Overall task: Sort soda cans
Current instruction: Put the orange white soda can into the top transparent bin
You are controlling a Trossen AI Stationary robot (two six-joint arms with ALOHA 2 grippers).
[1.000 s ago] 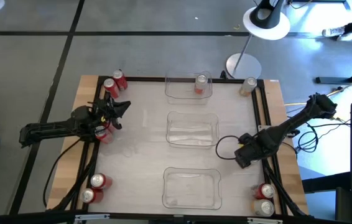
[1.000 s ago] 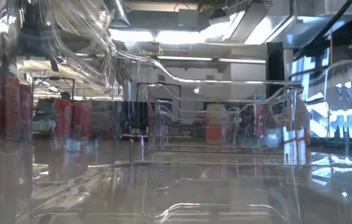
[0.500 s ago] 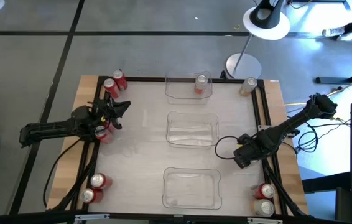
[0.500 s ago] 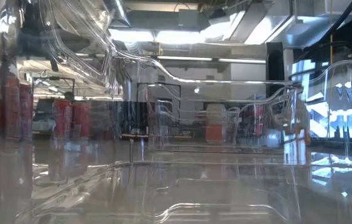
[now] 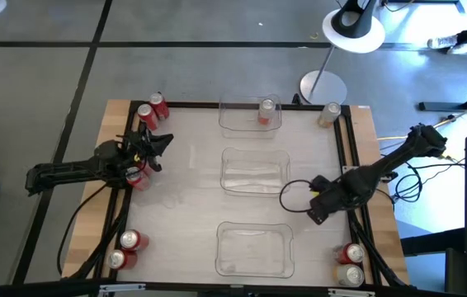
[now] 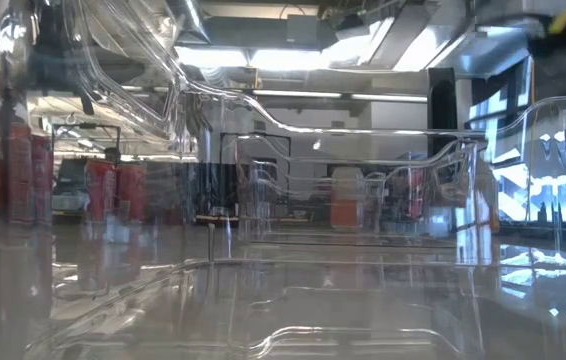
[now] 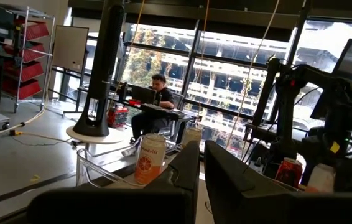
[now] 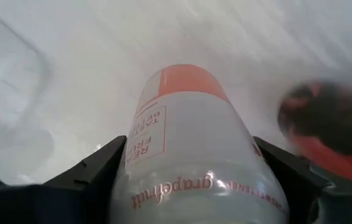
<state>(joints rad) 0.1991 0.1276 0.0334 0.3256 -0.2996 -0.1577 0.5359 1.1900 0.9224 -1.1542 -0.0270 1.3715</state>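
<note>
My right gripper (image 5: 316, 205) hangs over the table's right part, between the middle tray and the right edge. It is shut on a pale can with orange print (image 8: 188, 137), which the gripper hides from above. My left gripper (image 5: 153, 148) waits shut at the left side above a red can (image 5: 139, 177). Red cans stand in pairs at the far left corner and the near left corner, and a red can and a pale one at the near right corner (image 5: 351, 262). One orange-labelled can (image 5: 266, 110) stands in the far tray, and a pale can (image 5: 329, 114) stands at the far right. My right gripper pinches the pale can's body (image 8: 163, 155) between its two fingers (image 8: 101, 168), one on each side. The can's length runs forward past the fingers, its orange end (image 8: 185, 78) farthest out, over the table. It is lifted clear.
Three clear plastic trays lie in a row down the table's middle: far (image 5: 238, 122), middle (image 5: 255, 171) and near (image 5: 254, 247). A black frame edges the table, and a cable (image 5: 293, 194) loops beside my right gripper. A lamp base (image 5: 323, 86) stands beyond the far edge.
My right gripper, carrying the can, has moved a little toward the table's left, nearer the middle tray, and the cable loop has shifted with it. My left arm has kept still.
</note>
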